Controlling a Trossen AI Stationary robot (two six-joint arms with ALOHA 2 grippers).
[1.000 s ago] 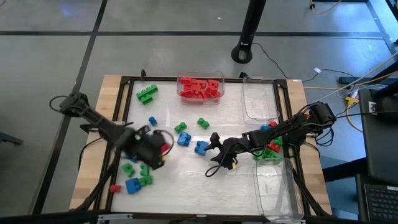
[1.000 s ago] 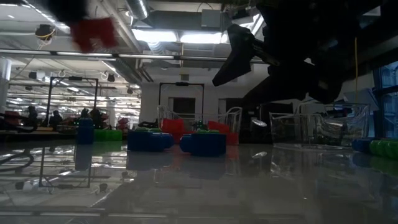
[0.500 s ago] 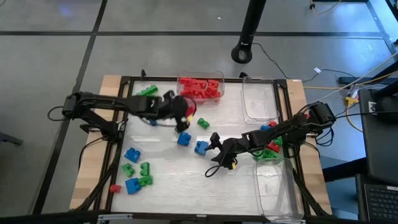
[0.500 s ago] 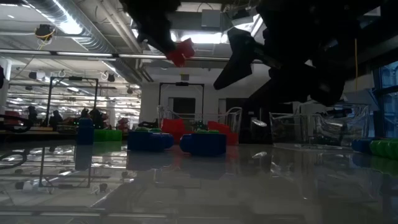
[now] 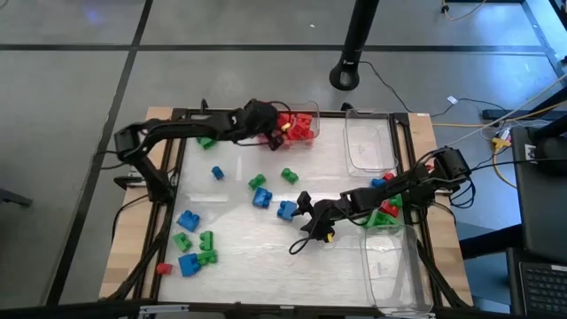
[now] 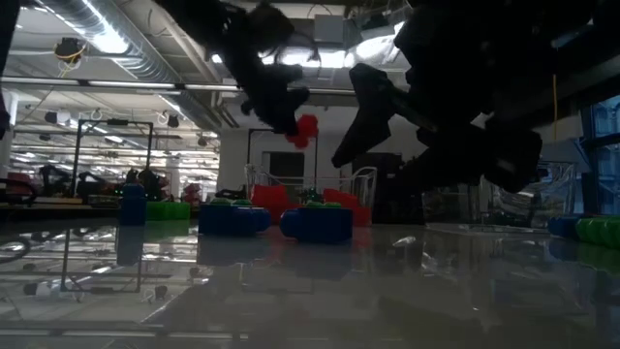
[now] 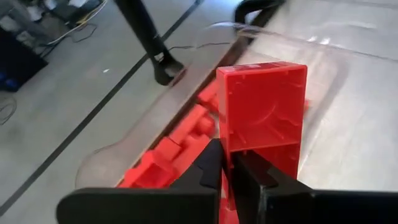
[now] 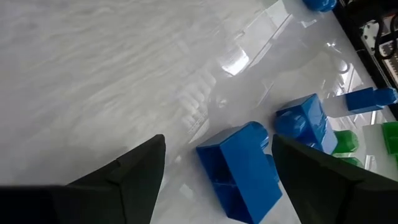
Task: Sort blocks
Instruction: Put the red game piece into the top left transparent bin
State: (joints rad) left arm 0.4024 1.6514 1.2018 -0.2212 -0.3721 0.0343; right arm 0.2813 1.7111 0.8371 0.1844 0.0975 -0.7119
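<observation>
Our left gripper (image 5: 271, 130) is clamped on a red block (image 7: 261, 118) above the bin of red blocks (image 5: 301, 111) at twelve o'clock. Our right gripper (image 5: 304, 215), fingers apart, hovers mid-table beside a blue block (image 5: 286, 210).

White table (image 5: 266, 257) in a black frame, wooden edges showing. Three clear bins: one (image 5: 306, 108) at 12 o'clock, one (image 5: 370, 142) at 1 o'clock, one (image 5: 390, 266) at 5 o'clock. Black stand base (image 5: 347, 75) on floor beyond.
</observation>
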